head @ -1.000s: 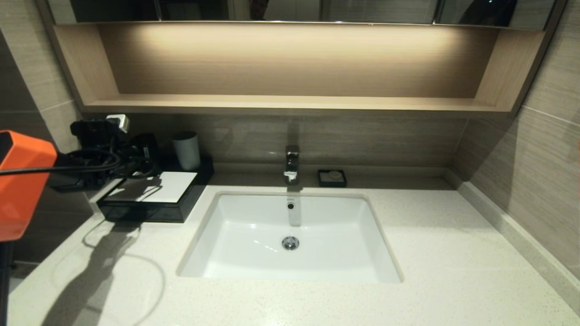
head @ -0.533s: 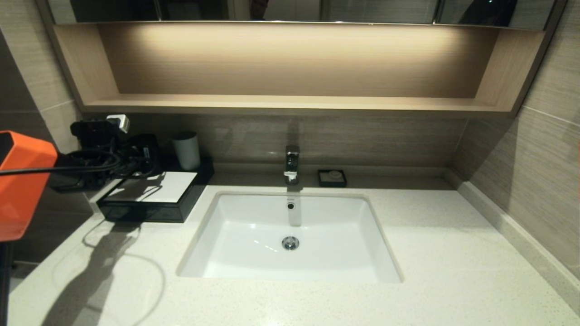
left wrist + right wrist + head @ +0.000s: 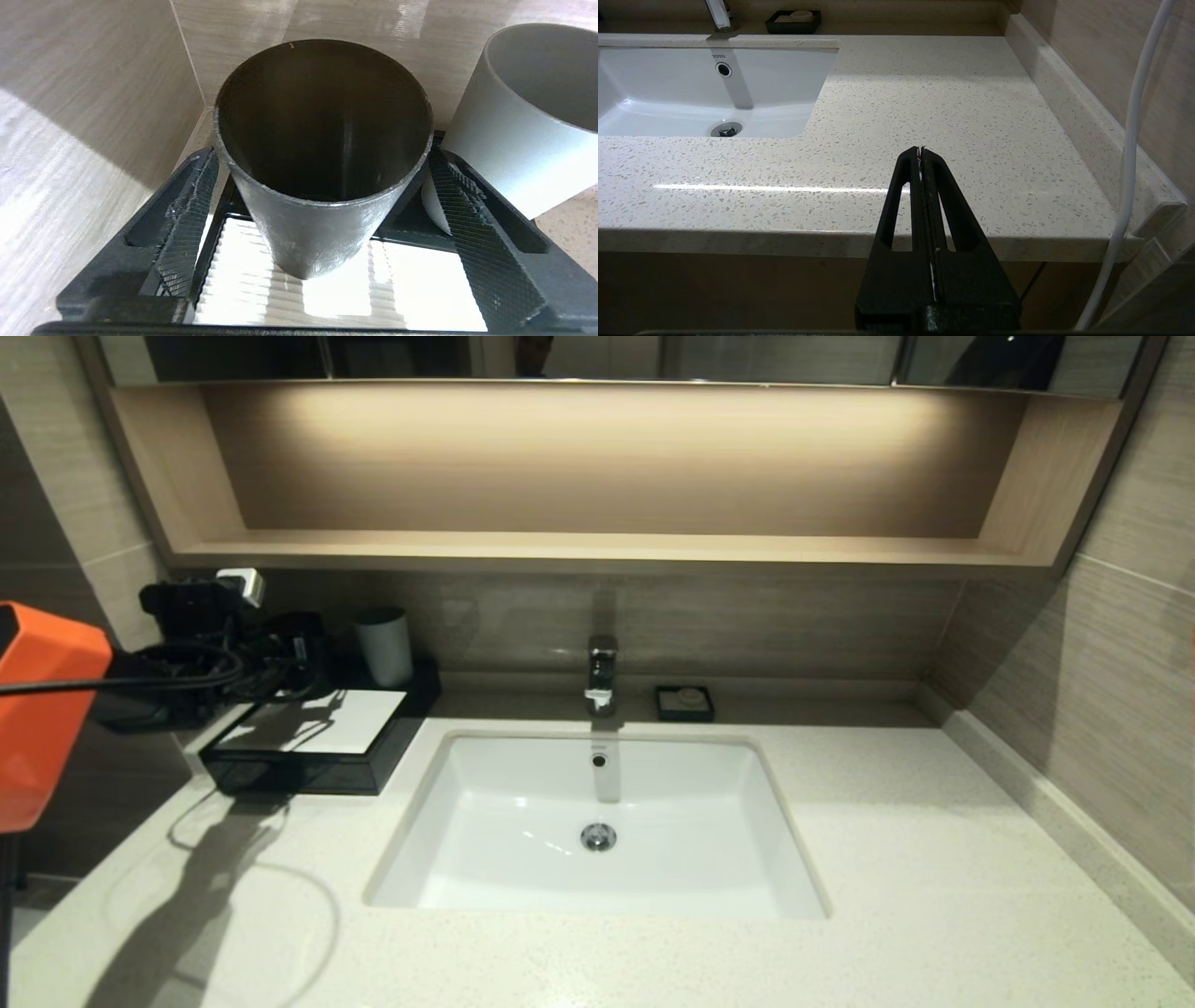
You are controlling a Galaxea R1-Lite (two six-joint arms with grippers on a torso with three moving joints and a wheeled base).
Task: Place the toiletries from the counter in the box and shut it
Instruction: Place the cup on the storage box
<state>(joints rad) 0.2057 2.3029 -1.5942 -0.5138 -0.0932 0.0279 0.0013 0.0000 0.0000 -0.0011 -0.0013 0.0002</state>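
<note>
My left gripper [image 3: 301,658] hangs over the back of the low black box [image 3: 308,773] at the counter's [image 3: 934,859] far left. In the left wrist view the gripper [image 3: 322,156] has one finger on each side of the tall dark cup [image 3: 317,228], pressed against its walls. The cup's base rests on the box. The box's front is flush, drawer shut. A bar of soap shows in the soap dish. My right gripper [image 3: 920,150] is shut and empty, parked before the counter's front edge on the right.
A white cup [image 3: 385,646] stands on the box's back edge, close beside the dark cup. The white sink [image 3: 523,821] is in the middle, with a tap [image 3: 602,672] and a black soap dish [image 3: 684,703] behind it. A wooden shelf [image 3: 597,551] runs above.
My left arm and gripper have shifted slightly to the left and up over the box. The right arm has not moved.
</note>
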